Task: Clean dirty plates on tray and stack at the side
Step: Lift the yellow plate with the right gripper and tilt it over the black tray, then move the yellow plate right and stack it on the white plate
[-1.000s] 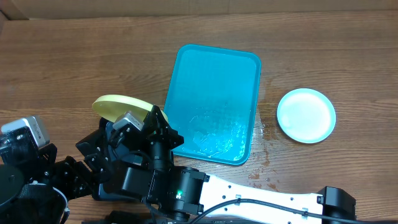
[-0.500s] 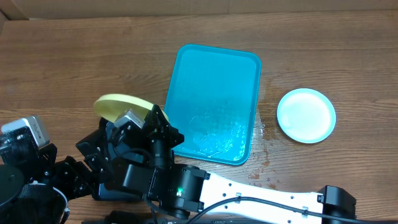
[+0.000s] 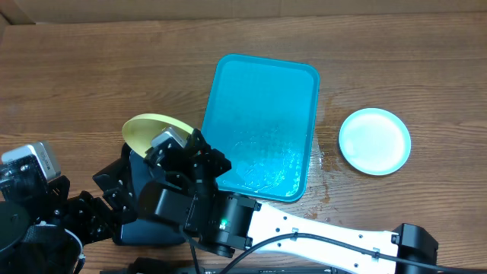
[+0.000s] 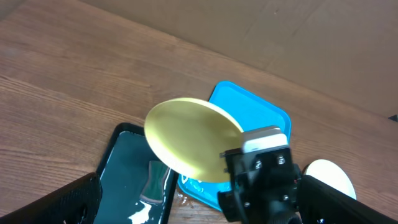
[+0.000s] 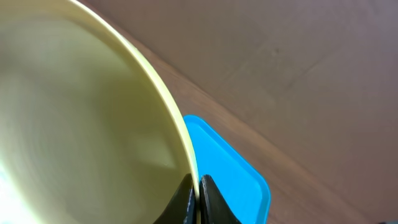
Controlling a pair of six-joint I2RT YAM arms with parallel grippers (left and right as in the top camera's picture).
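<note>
My right gripper is shut on the rim of a yellow-green plate and holds it tilted in the air, left of the teal tray. In the overhead view the plate sticks out above the right gripper. The tray holds no plates; its near part looks wet. A light blue plate lies on the table to the tray's right. My left gripper is open and empty, higher than the held plate. No third plate is in view.
A black tray holding liquid and a dark sponge sits under the held plate, by the teal tray's near-left corner. Drops of water lie on the wood near the teal tray's right edge. A cardboard wall borders the far side.
My right gripper has shifted the yellow-green plate slightly right, toward the teal tray, and turned it. The light blue plate and tray have not moved.
</note>
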